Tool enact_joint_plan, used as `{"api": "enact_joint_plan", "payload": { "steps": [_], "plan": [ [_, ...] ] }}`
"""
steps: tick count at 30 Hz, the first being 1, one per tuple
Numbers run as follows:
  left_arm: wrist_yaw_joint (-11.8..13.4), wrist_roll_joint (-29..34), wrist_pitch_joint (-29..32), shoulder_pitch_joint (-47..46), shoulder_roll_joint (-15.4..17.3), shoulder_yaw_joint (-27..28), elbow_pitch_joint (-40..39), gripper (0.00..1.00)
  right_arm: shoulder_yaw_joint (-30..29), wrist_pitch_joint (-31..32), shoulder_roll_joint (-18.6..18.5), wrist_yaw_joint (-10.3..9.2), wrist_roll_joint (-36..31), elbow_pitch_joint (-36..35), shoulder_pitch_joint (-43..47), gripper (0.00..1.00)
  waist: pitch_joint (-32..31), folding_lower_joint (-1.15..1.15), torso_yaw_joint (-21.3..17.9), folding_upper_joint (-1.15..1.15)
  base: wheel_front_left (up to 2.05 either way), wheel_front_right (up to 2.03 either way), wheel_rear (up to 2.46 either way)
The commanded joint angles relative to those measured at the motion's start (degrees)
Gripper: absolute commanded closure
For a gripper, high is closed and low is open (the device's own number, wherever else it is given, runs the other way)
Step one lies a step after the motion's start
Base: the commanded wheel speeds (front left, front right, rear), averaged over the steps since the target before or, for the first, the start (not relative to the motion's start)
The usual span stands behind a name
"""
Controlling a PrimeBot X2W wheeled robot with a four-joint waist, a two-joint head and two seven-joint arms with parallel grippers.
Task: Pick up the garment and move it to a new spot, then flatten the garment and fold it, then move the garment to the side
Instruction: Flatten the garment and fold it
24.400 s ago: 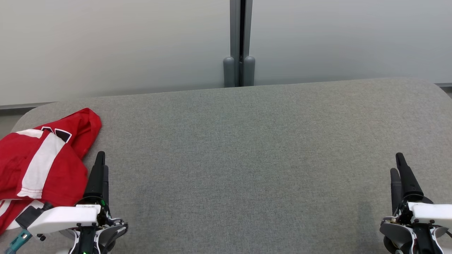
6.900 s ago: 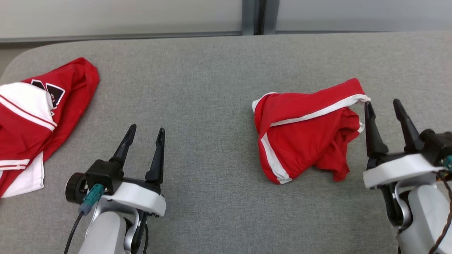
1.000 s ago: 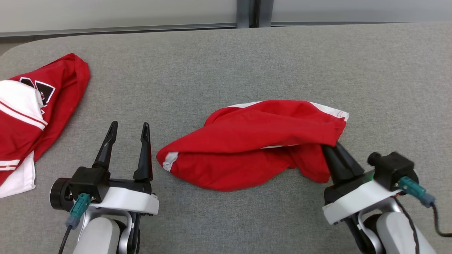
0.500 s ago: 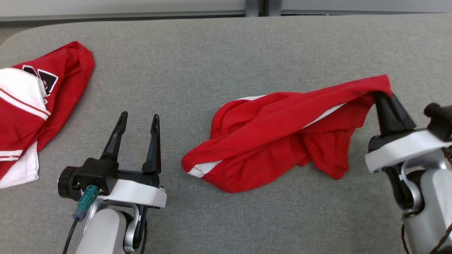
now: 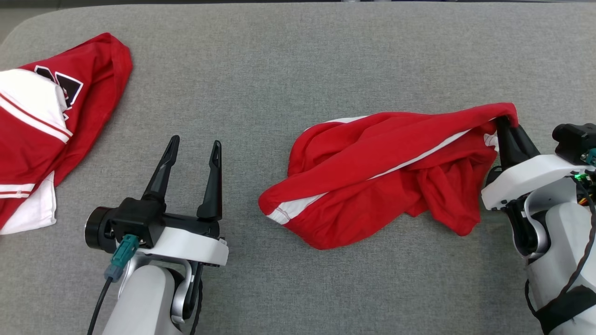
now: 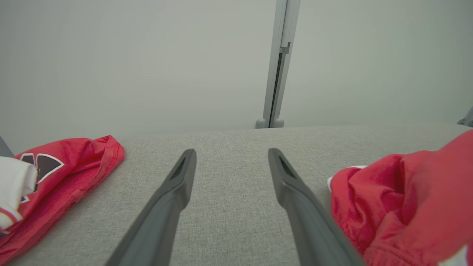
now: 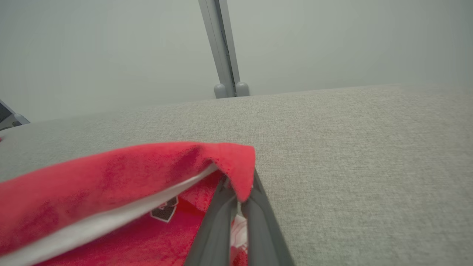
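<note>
The grey table [image 5: 298, 60] is bare across its far side, with a red-and-white jersey [image 5: 46, 116] at its left edge. The red garment [image 5: 372, 186] lies right of the table's centre, its long axis running left-right. Its right corner is lifted, pinched in the right gripper's [image 5: 505, 128] closed jaws, while the left gripper [image 5: 195, 141] gapes wide and empty.
</note>
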Motion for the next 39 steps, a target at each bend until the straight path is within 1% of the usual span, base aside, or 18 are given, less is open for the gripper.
{"api": "enact_joint_plan", "payload": {
  "steps": [1,7,8,13,19,26,32,39],
  "plan": [
    [-0.07,0.32,-0.08,-1.05,0.13,0.14,0.11,0.0,0.27,-1.23,-0.2,0.0,0.57,0.67,-0.96,0.0,-0.07,0.0,-0.24,0.0,0.0,0.0,0.0],
    [-0.43,0.87,-0.08,-0.8,0.05,0.52,0.44,0.0,2.04,-5.87,-1.25,0.0,1.74,1.97,-2.46,0.0,-0.79,0.0,-1.55,0.0,0.0,0.0,0.0],
    [-0.51,1.0,-0.08,-0.5,0.03,0.73,0.51,0.0,2.33,-7.36,-1.82,0.0,1.93,1.25,-2.44,0.0,-1.14,0.0,-1.99,0.0,0.0,0.0,0.0],
    [-0.66,1.34,-0.08,-0.13,0.01,1.11,0.63,0.0,2.38,-9.68,-2.47,0.0,1.69,-1.06,-1.93,0.0,-1.65,0.0,-2.76,0.0,0.0,0.0,0.0],
    [-0.95,1.73,-0.08,0.67,0.0,1.59,0.82,0.0,1.93,-10.51,-2.54,0.0,-0.25,-5.73,0.92,0.0,-2.66,0.0,-3.44,0.0,0.0,0.0,0.0],
    [-1.03,1.88,-0.08,2.44,0.12,2.47,1.12,0.0,0.56,-8.87,-0.66,0.0,-3.34,-13.71,10.58,0.0,-5.33,0.0,-3.81,0.0,0.0,0.0,0.0],
    [-0.64,2.09,-0.08,5.34,0.69,3.54,1.41,0.0,-0.5,-5.85,2.04,0.0,-4.74,-20.23,19.36,0.0,-8.19,0.0,-4.74,0.0,0.0,0.0,0.0],
    [-0.55,1.95,-0.08,8.58,1.12,3.83,1.85,0.0,-1.71,-2.99,4.29,0.0,-5.8,-25.6,25.13,0.0,-10.64,0.0,-4.97,0.0,0.0,0.0,0.0]
  ]
}}
